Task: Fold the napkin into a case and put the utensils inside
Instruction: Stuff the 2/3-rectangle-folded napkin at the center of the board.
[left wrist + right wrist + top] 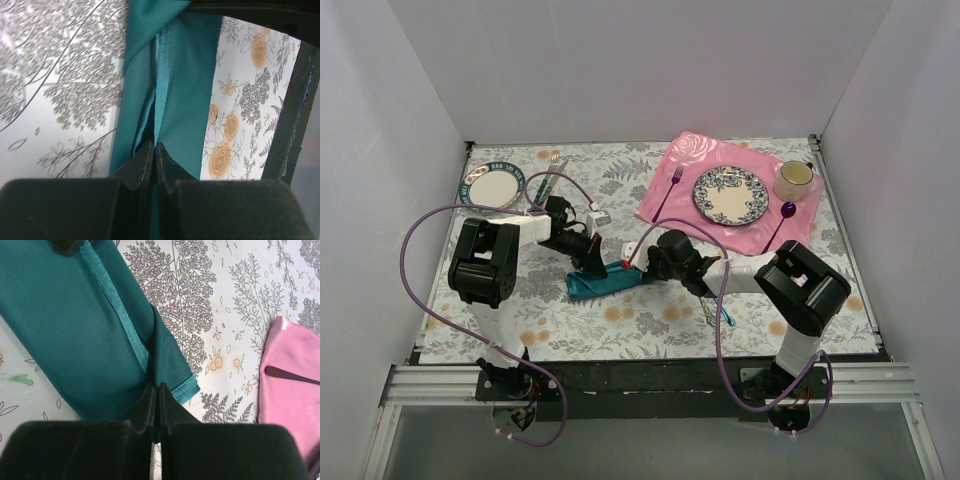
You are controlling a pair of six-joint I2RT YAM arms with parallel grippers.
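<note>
The teal napkin [608, 284] lies folded into a narrow strip on the floral tablecloth between my two grippers. My left gripper [594, 266] is shut on a fold of the cloth near its left end, where the left wrist view shows the jaws [154, 148] pinching the teal layers [185, 90]. My right gripper [643, 266] is shut on the cloth's right end; in the right wrist view the jaws [156, 389] clamp the napkin [65, 325] beside its hemmed corner. The two iridescent utensils [718, 313] lie on the table just in front of my right arm, partly under its cable.
A pink placemat [680, 205] at the back right carries a patterned plate [730, 195], a cup [794, 180], a purple fork [667, 193] and a purple spoon [782, 218]. A second plate [492, 186] with green-handled cutlery [548, 182] is at the back left. The placemat's corner [292, 350] shows in the right wrist view.
</note>
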